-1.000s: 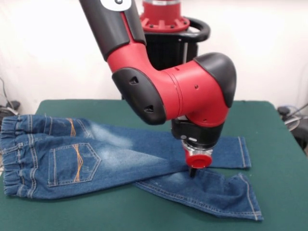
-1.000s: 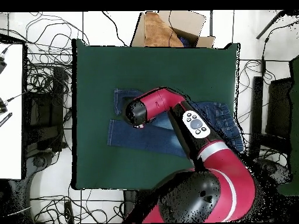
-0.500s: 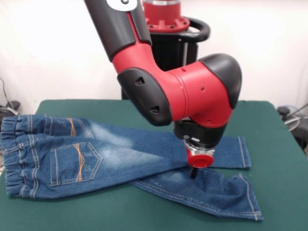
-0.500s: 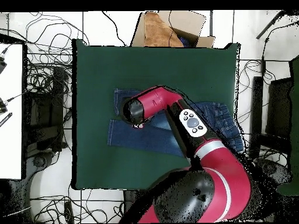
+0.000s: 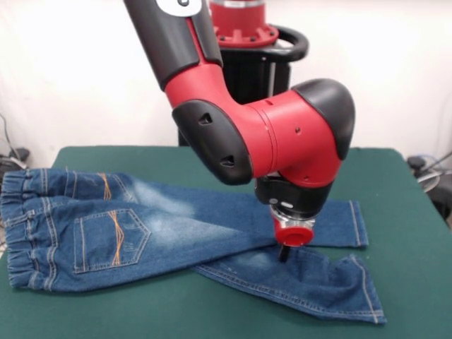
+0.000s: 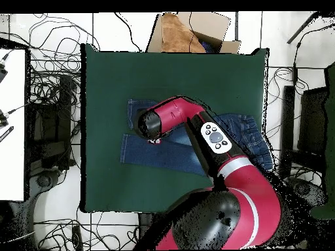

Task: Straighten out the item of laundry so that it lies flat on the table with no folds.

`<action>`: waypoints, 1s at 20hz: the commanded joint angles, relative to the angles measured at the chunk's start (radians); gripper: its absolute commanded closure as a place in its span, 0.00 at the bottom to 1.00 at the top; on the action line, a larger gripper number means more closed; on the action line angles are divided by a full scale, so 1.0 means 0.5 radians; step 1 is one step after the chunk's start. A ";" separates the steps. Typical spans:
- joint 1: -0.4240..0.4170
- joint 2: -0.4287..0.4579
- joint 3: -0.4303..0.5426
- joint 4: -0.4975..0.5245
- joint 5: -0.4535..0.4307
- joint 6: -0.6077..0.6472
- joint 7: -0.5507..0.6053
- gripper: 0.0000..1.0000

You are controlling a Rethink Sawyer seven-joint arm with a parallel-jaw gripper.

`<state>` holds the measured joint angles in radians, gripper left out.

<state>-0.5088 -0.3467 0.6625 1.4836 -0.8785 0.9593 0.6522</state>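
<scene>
The item of laundry (image 5: 141, 226), a small pair of blue jeans, lies back side up on the green table (image 5: 409, 268). Its gathered waistband is at the left and both legs run to the right. The far leg ends at a cuff (image 5: 357, 222). The near leg slants out from under a fold to a cuff (image 5: 367, 289). My gripper (image 5: 284, 254) points straight down where the legs part, its narrow dark tip shut on the denim. In the overhead view the arm's wrist (image 6: 152, 124) hides the gripper, and the jeans (image 6: 157, 151) show beside it.
An open cardboard box (image 6: 190, 33) stands just beyond the table's edge. Cables and grey equipment (image 6: 46, 124) lie on the floor around the table (image 6: 118, 78). The arm's big elbow (image 5: 268, 134) hangs over the jeans' middle.
Since one second ago the arm has shifted slightly right and the jeans' waist end slid a little the same way. Nothing differs over the last half second.
</scene>
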 commanded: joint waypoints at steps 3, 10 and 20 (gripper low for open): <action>-0.096 -0.003 -0.039 0.006 -0.088 -0.062 -0.321 0.00; -0.208 -0.137 0.057 0.121 -0.049 -0.112 -0.345 0.00; -0.366 -0.293 0.238 0.260 0.017 -0.333 -0.249 0.00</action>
<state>-0.6843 -0.4514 0.6984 1.5506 -0.8783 0.8888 0.6522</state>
